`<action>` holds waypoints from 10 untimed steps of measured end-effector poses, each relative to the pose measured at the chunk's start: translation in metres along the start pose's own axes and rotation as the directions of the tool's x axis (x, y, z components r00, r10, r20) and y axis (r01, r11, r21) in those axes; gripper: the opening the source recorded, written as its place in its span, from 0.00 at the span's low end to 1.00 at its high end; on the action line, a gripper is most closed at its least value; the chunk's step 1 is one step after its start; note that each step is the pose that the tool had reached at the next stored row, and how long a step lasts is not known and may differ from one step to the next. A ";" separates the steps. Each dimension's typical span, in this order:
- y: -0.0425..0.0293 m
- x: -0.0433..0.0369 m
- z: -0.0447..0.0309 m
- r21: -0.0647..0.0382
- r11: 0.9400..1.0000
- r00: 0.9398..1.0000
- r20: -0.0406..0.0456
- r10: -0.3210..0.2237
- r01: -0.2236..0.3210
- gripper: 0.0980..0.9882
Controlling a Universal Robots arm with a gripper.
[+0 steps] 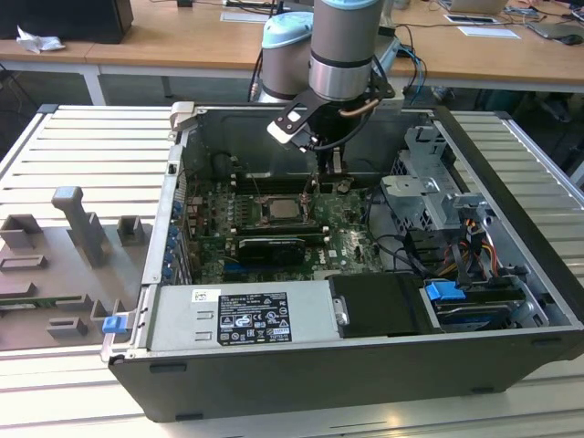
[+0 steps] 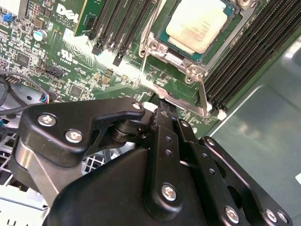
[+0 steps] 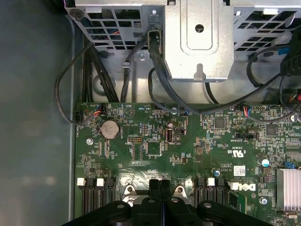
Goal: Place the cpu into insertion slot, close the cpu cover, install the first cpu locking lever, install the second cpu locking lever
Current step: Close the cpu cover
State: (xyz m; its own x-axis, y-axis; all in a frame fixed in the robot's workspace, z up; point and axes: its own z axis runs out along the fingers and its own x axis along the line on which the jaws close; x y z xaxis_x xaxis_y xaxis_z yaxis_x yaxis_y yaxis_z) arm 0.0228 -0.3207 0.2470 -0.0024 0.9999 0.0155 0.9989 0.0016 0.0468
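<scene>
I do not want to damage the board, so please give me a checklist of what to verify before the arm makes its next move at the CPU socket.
1. cpu seated in the insertion slot: ok, it lies flat and square inside.
2. cpu cover fully down: cannot tell, just its edge shows beside the cpu.
3. locking lever latched: cannot tell.
4. gripper empty: ok, its fingers are shut with nothing between them.
5. gripper near the work: ok, in the exterior view it hangs just above the board beside the slot.
6. cables clear of the socket: ok, they lie by the drive cage.
</scene>
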 end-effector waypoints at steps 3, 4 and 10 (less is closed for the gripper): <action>-0.0006 0.0000 0.0000 0.000 1.000 1.000 0.000 0.000 0.000 0.01; -0.0007 0.0000 0.0000 0.000 1.000 1.000 0.000 0.000 0.000 0.01; -0.0023 0.0000 -0.0001 0.000 1.000 1.000 0.000 0.000 0.000 0.01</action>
State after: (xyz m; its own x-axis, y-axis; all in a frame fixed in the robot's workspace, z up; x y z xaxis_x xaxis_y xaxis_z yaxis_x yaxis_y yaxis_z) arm 0.0206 -0.3207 0.2470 -0.0024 0.9999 0.0156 0.9989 0.0017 0.0469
